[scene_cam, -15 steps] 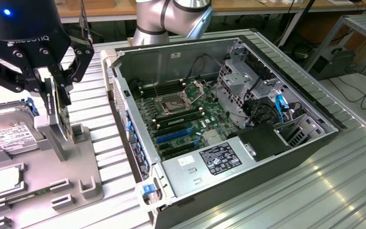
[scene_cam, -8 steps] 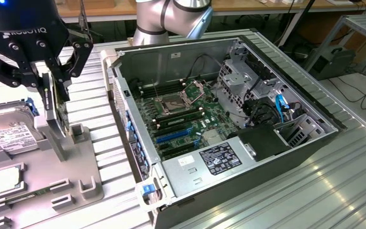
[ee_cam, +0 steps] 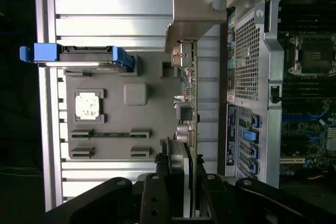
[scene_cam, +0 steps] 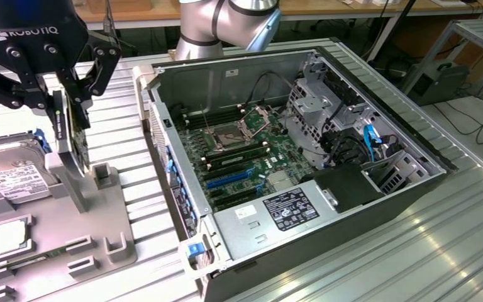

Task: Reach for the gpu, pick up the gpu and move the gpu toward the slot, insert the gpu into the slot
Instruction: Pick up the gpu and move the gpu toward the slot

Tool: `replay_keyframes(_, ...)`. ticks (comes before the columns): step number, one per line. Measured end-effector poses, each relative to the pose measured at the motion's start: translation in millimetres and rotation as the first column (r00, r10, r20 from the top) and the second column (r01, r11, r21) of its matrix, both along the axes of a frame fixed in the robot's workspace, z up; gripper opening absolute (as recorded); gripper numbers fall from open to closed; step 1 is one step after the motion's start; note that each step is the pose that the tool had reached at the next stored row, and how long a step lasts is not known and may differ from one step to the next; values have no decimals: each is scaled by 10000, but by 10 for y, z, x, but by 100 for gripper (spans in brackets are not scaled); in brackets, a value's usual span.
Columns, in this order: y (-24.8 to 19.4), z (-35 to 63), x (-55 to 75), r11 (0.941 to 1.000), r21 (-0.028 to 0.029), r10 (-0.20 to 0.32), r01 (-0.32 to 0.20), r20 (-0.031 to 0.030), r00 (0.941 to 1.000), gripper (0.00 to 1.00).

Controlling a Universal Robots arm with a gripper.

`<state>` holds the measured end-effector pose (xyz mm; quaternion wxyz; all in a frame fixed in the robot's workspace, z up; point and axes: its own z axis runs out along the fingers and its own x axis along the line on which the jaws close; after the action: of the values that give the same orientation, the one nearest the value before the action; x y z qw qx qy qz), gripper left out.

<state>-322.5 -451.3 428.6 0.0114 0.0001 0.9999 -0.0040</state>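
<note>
Ribbed metal tabletop (scene_cam: 443,242), wooden desk (scene_cam: 326,7) behind

case (scene_cam: 409,135) open above slot (scene_cam: 224,180), cables (scene_cam: 346,148) nearby

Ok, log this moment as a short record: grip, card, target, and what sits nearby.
grip: the gripper is shut on the gpu, a finger on each side
card: stands upright on edge at the grey holder, outside the open case
target: the blue slot on the board inside the case, empty
nearby: hard drive on the holder, at the exterior view's left
</note>
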Motion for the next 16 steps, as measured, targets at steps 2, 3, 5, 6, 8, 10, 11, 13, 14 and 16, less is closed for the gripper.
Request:
replay_keyframes(2, 0, 1, 7, 10000, -1, 0, 0, -2, 10000, 28)
replay_keyframes(3, 0, 2, 21, 10000, -2, 0, 0, -2, 10000, 28)
replay_keyframes(5, 0, 1, 56, 10000, -1, 0, 0, -1, 10000, 28)
replay_keyframes(6, 0, 1, 75, 10000, -2, 0, 0, -1, 10000, 28)
replay_keyframes(8, 0, 1, 112, 10000, -1, 0, 0, -1, 10000, 28)
replay_keyframes(10, 0, 1, 148, 10000, 1, 0, 0, -1, 10000, 28)
replay_keyframes(11, 0, 1, 171, 10000, 2, 0, 0, -1, 10000, 28)
replay_keyframes(13, 0, 0, 214, 10000, 3, 0, 0, -1, 10000, 28)
replay_keyframes(14, 0, 0, 236, 10000, 2, 0, 0, -2, 10000, 28)
replay_keyframes(16, 0, -1, 293, 10000, 3, 7, -7, 0, 10000, 28)
